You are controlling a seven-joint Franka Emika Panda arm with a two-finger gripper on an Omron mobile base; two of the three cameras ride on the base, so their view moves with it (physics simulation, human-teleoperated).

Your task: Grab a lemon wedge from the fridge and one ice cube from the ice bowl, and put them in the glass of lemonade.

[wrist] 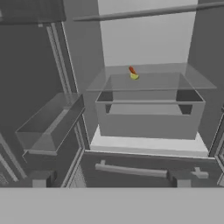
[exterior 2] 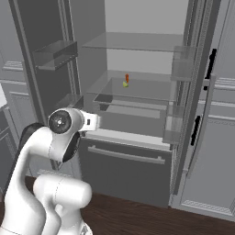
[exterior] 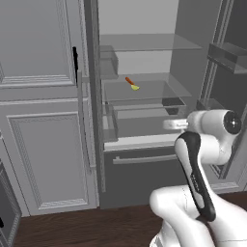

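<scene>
The fridge stands with both doors swung open. On its clear middle shelf lies the tiny yellow lemon wedge, touching a thin orange-red stick. My gripper is open, its fingertips far apart and nothing between them. The hand hangs in front of the fridge, higher than the wedge's shelf and well short of it. The ice bowl, the ice cube and the glass of lemonade are out of view.
A clear drawer sits under the wedge's shelf, and a dark lower drawer with a bar handle beneath that. Door bins jut out on both sides. Panelled cabinets flank the fridge.
</scene>
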